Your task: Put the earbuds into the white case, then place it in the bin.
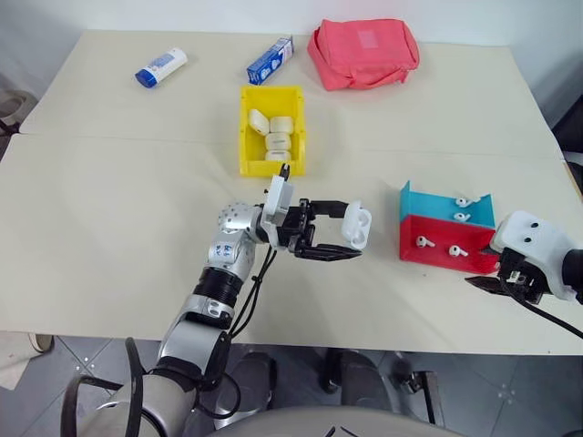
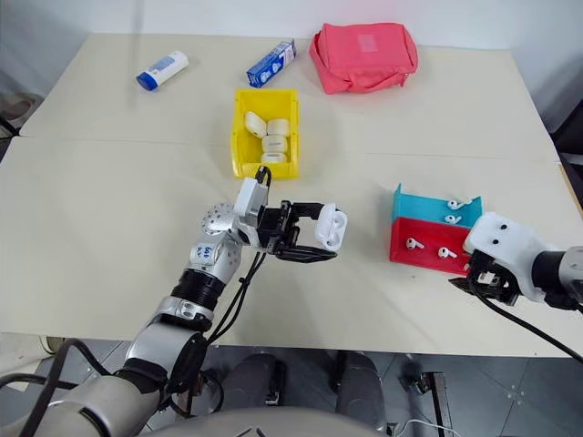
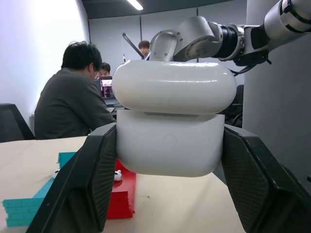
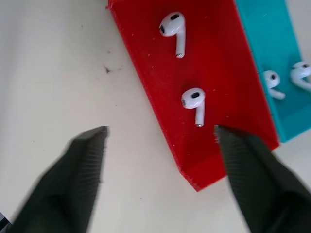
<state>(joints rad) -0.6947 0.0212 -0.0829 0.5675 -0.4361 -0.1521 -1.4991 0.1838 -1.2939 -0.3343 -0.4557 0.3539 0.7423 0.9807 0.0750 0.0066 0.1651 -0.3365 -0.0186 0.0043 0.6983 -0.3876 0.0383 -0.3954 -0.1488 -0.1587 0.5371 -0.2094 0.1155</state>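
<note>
While the left gripper (image 1: pixel 339 238) is clamped on the white case (image 1: pixel 356 225), it holds that case clear above the table (image 1: pixel 109 209), lid hinged up and the opening presented toward the robot's right, evidently so that an earbud can be dropped in from that side. In the left wrist view the case (image 3: pixel 170 145) sits squarely between the two black fingers (image 3: pixel 87 179), gripped by its lower body so the lid (image 3: pixel 174 86) is free to stand ajar. The right gripper (image 1: pixel 496 283) hangs just off the near corner of the red tray (image 1: pixel 435 255), tilted downward, its jaws parted and holding nothing. Two earbuds (image 4: pixel 197 104) lie on the red floor just ahead of its fingertips, one nearer and one farther along the tray; in the right wrist view, the nearer one falls between the spread fingers (image 4: pixel 82 165). A teal tray (image 1: pixel 437 205) with further earbuds adjoins beyond. Judged from this, the first pick is being lined up and no earbud is yet in the case. The yellow bin (image 1: pixel 248 127), well beyond the left gripper, already contains several cream cases (image 1: pixel 278 138). Risk: the small glossy earbud may slip or skid against the tray wall when pinched.
</note>
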